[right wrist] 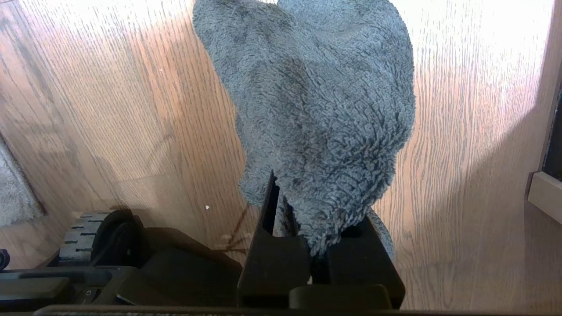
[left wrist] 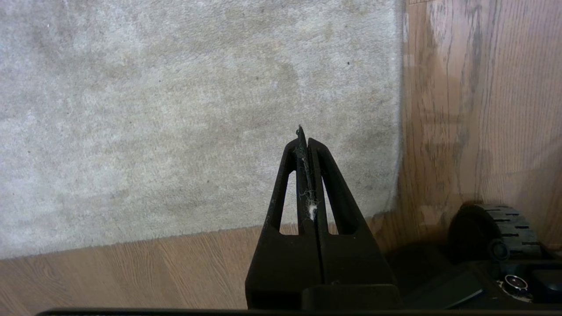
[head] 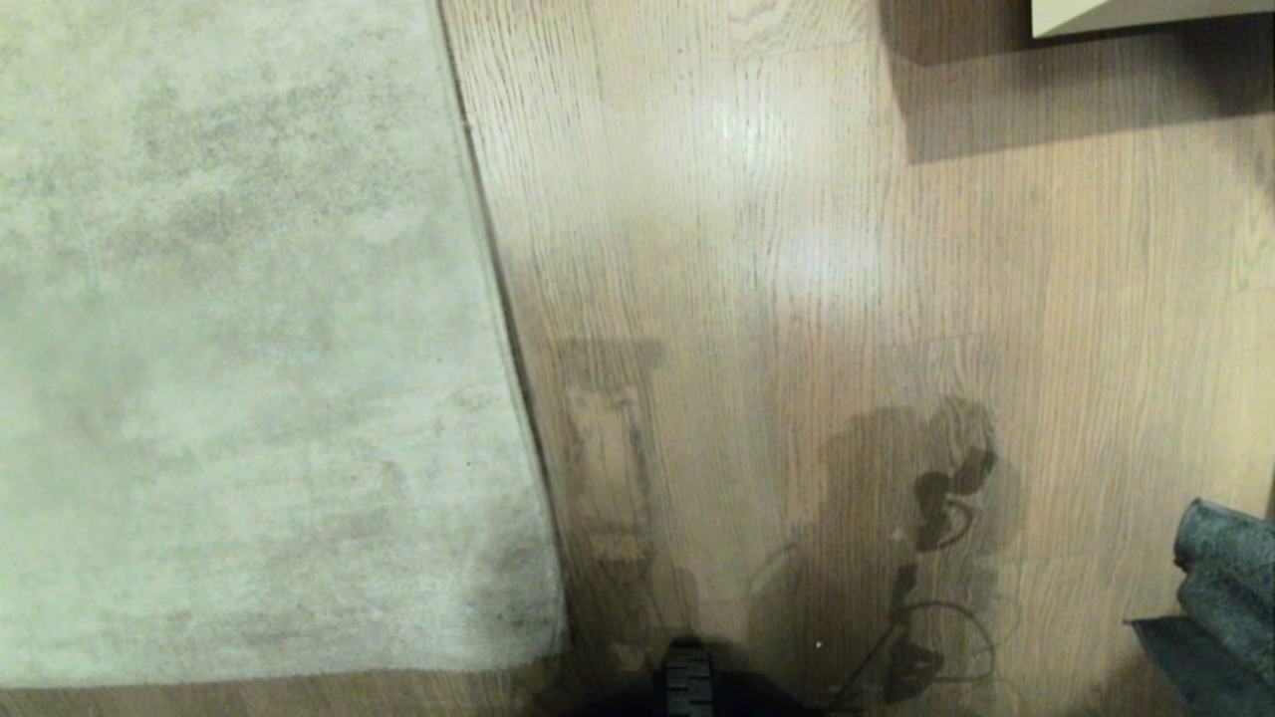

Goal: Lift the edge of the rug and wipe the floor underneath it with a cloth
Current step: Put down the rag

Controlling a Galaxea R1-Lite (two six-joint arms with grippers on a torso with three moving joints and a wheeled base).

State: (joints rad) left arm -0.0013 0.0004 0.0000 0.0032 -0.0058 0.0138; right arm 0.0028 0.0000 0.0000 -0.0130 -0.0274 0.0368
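Rug edge (head: pixel 498 299): lies flat on the floor (head: pixel 797 249), its square corner just ahead of the robot's base.
Left gripper (left wrist: pixel 306 140): hovers above that corner, fingers pressed together, empty.
Right gripper (right wrist: pixel 307 228): over bare planks, fingers pinching the cloth (right wrist: pixel 316 109).
Cloth: bunched, draped over the fingers.

rug edge (head: pixel 498 299), floor (head: pixel 797 249), cloth (head: pixel 1225 568)

Bare floor (head: pixel 797 249) beside rug edge (head: pixel 498 299)
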